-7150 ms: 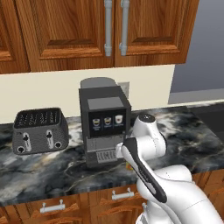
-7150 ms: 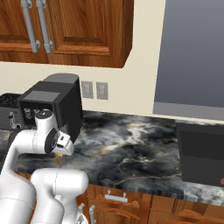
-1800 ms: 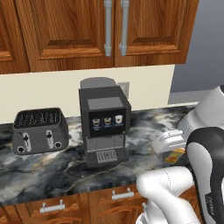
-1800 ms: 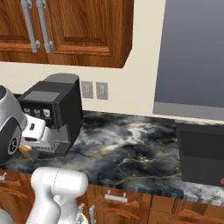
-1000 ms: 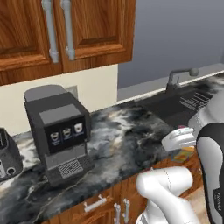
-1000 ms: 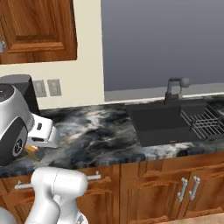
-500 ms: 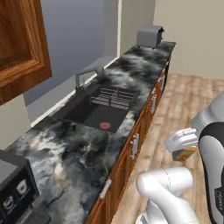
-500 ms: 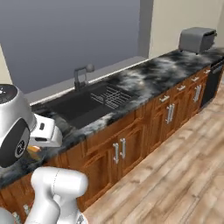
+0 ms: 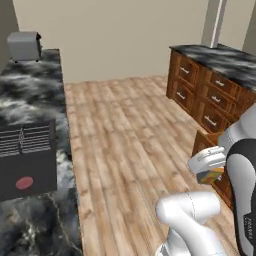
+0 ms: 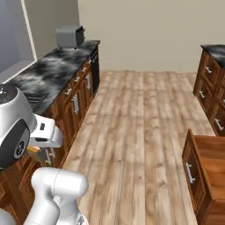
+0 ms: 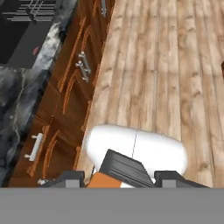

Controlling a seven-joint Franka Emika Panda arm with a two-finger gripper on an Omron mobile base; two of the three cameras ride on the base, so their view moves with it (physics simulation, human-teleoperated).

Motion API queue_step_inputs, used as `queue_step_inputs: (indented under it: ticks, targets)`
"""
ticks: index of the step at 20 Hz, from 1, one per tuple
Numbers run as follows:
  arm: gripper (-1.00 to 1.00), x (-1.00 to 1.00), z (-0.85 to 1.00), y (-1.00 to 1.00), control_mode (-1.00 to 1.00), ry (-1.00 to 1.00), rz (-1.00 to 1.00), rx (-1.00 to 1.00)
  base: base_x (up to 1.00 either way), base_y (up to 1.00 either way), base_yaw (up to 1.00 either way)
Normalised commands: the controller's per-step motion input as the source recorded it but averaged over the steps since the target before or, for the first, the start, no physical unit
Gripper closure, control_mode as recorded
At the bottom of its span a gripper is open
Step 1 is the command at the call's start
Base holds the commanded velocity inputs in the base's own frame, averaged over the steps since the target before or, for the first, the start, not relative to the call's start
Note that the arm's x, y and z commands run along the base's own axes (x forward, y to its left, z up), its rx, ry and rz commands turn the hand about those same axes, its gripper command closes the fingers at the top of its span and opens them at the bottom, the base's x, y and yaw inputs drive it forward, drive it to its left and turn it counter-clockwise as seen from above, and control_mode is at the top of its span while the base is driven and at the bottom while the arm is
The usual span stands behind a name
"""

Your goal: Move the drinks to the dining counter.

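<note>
Jaws clamped on the orange-yellow drink carton [image 9: 210, 176] at lower right, tucked close against the arm for the drive across the wooden floor [image 9: 130, 135] toward the dining desk [image 9: 220, 56] at upper right

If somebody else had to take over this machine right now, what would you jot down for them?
Gripper: shut on the orange drink carton, carried beside the arm.
Dining counter: across the wooden floor, by the far wall; no drinks seen on it.
Done: carton picked up, off the kitchen counter.
Left: set the carton on the dining counter, then do the same with the other drink.
</note>
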Motion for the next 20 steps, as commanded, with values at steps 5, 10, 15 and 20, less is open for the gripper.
queue_step_inputs:
  ticks: [5, 10, 15, 20]
  targets:
    - [1.0, 0.0, 0.0, 0.0, 1.0, 0.0, 0.0, 0.0, 0.21, -0.27, -0.83]
    - [1.0, 0.0, 0.0, 0.0, 1.0, 0.0, 0.0, 0.0, 1.0, 0.36, -0.46]
    - [1.0, 0.0, 0.0, 0.0, 1.0, 0.0, 0.0, 0.0, 1.0, 0.93, -0.35]
    - [1.0, 0.0, 0.0, 0.0, 1.0, 0.0, 0.0, 0.0, 1.0, 0.36, -0.17]
